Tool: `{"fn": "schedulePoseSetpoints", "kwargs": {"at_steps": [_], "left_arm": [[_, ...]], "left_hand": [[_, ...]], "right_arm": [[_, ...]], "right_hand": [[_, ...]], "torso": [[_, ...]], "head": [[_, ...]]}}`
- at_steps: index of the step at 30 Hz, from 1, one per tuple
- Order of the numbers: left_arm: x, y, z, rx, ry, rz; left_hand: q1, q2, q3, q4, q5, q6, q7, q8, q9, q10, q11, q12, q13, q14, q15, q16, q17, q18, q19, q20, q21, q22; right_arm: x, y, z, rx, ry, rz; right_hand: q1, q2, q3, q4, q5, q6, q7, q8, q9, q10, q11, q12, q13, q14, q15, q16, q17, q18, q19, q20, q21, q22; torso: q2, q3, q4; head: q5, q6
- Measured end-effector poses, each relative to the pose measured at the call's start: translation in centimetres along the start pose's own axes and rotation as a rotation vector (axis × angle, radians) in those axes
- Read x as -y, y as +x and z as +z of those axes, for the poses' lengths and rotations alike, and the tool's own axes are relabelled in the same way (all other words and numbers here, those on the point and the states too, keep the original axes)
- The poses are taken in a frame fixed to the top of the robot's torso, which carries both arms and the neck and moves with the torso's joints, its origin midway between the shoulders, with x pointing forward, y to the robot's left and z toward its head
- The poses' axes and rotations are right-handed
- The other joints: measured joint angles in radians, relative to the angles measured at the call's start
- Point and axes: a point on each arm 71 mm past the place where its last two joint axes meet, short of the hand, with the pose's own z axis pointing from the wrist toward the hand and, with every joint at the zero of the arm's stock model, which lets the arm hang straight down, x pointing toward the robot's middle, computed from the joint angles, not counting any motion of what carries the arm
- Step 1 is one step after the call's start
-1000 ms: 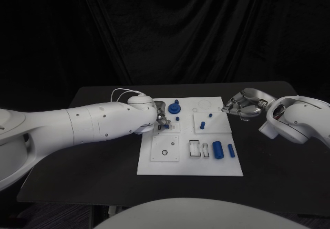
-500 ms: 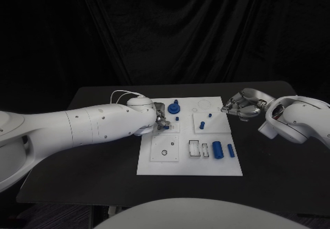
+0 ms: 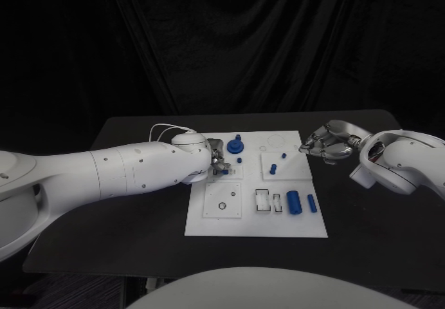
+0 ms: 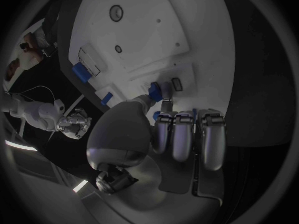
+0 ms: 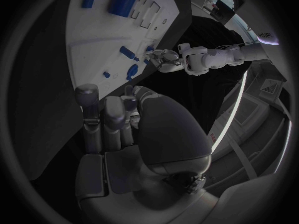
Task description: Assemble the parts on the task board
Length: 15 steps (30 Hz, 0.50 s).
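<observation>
The white task board (image 3: 213, 219) lies mid-table. My left hand (image 3: 218, 161) is low over its upper left part. In the left wrist view its thumb and a fingertip (image 4: 167, 105) pinch a small blue part (image 4: 154, 89) above the board (image 4: 143, 40). A round blue part (image 3: 234, 147) and a blue peg (image 3: 272, 169) stand just right of that hand. A thick blue cylinder (image 3: 293, 201) and a thinner one (image 3: 312, 203) lie lower right. My right hand (image 3: 325, 143) hovers at the board's right upper edge, fingers curled in, holding nothing.
Rectangular slots (image 3: 262, 200) and a round hole (image 3: 222, 206) are set in the board's lower half. Black table (image 3: 121, 238) surrounds the board on all sides. My left forearm (image 3: 130, 168) lies across the table's left half.
</observation>
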Motion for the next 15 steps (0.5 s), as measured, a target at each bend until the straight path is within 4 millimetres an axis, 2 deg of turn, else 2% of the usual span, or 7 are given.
{"fn": "schedulePoseSetpoints", "kwargs": {"at_steps": [1, 4, 7, 9, 11, 15], "left_arm": [[-0.01, 0.00, 0.01, 0.002, 0.001, -0.001], [-0.02, 0.09, 0.06, 0.005, 0.003, -0.004], [0.05, 0.22, 0.07, 0.004, 0.006, -0.006], [0.05, 0.24, 0.08, 0.004, 0.007, -0.006], [0.05, 0.22, 0.07, 0.004, 0.007, -0.006], [0.04, 0.19, 0.07, 0.003, 0.007, -0.006]], "left_hand": [[-0.005, -0.005, 0.004, 0.001, -0.022, 0.000, 0.000, -0.004, 0.002, 0.000, 0.000, 0.000, 0.000, 0.000, 0.000, 0.000, 0.000, 0.000, 0.000, 0.000, 0.000, 0.000], [-0.044, 0.002, -0.007, 0.020, -0.126, -0.007, -0.004, -0.014, 0.008, 0.000, 0.000, 0.000, 0.000, 0.000, 0.000, 0.000, 0.000, 0.000, 0.000, 0.000, 0.000, 0.000], [-0.078, 0.006, -0.019, 0.032, -0.195, -0.011, 0.002, -0.027, 0.012, 0.000, 0.000, 0.000, 0.000, 0.000, 0.000, 0.000, 0.000, 0.000, 0.000, 0.000, 0.000, 0.000], [-0.116, 0.009, -0.042, 0.034, -0.248, -0.007, 0.008, -0.039, 0.012, -0.001, 0.008, 0.000, 0.000, -0.002, 0.006, 0.000, 0.000, 0.000, 0.001, 0.006, 0.000, 0.000], [-0.145, 0.011, -0.063, 0.034, -0.280, -0.011, 0.012, -0.045, 0.012, -0.002, 0.009, 0.000, 0.000, 0.000, 0.007, 0.000, 0.000, 0.000, 0.000, 0.007, 0.000, 0.000], [-0.180, 0.012, -0.095, 0.035, -0.310, -0.011, 0.016, -0.060, 0.013, -0.002, 0.009, 0.000, 0.000, 0.000, 0.007, 0.000, 0.000, 0.000, 0.000, 0.007, 0.000, 0.000]], "right_arm": [[0.01, 0.00, -0.01, -0.001, 0.001, 0.000], [0.04, 0.01, -0.02, -0.003, 0.003, 0.000], [0.07, 0.02, -0.04, -0.006, 0.005, 0.000], [0.08, 0.04, -0.05, -0.007, 0.006, 0.000], [0.10, 0.05, -0.05, -0.009, 0.007, 0.000], [0.12, 0.08, -0.06, -0.014, 0.010, 0.000]], "right_hand": [[0.000, 0.000, 0.000, 0.000, 0.000, 0.000, 0.000, 0.000, 0.000, 0.000, 0.000, 0.000, 0.000, 0.000, 0.000, 0.000, 0.000, 0.000, 0.000, 0.000, 0.000, 0.000], [0.000, 0.000, 0.000, 0.000, 0.000, 0.000, 0.000, 0.000, 0.000, 0.000, 0.000, 0.000, 0.000, 0.000, 0.000, 0.000, 0.000, 0.000, 0.000, 0.000, 0.000, 0.000], [0.000, 0.000, 0.000, 0.000, 0.000, 0.000, 0.000, 0.000, 0.000, 0.000, 0.000, 0.000, 0.000, 0.000, 0.000, 0.000, 0.000, 0.000, 0.000, 0.000, 0.000, 0.000], [0.000, 0.000, 0.000, 0.000, 0.000, 0.000, 0.000, 0.000, 0.000, 0.000, 0.000, 0.000, 0.000, 0.000, 0.000, 0.000, 0.000, 0.000, 0.000, 0.000, 0.000, 0.000], [0.000, 0.000, 0.000, 0.000, 0.000, 0.000, 0.000, 0.000, 0.000, 0.000, 0.000, 0.000, 0.000, 0.000, 0.000, 0.000, 0.000, 0.000, 0.000, 0.000, 0.000, 0.000], [0.000, 0.000, 0.000, 0.000, 0.000, 0.000, 0.000, 0.000, 0.000, 0.000, 0.000, 0.000, -0.002, 0.000, 0.000, 0.000, -0.001, 0.000, 0.000, 0.000, 0.000, -0.001]], "torso": [[0.000, 0.0000, 0.0000], [0.000, 0.0000, -0.0002], [0.000, 0.0000, -0.0003], [0.000, -0.0001, -0.0005], [0.001, -0.0003, -0.0005], [0.001, -0.0006, 0.0002]], "head": [[0.000, 0.000], [0.003, 0.000], [0.005, 0.000], [0.005, 0.000], [0.005, 0.000], [0.003, 0.000]]}}
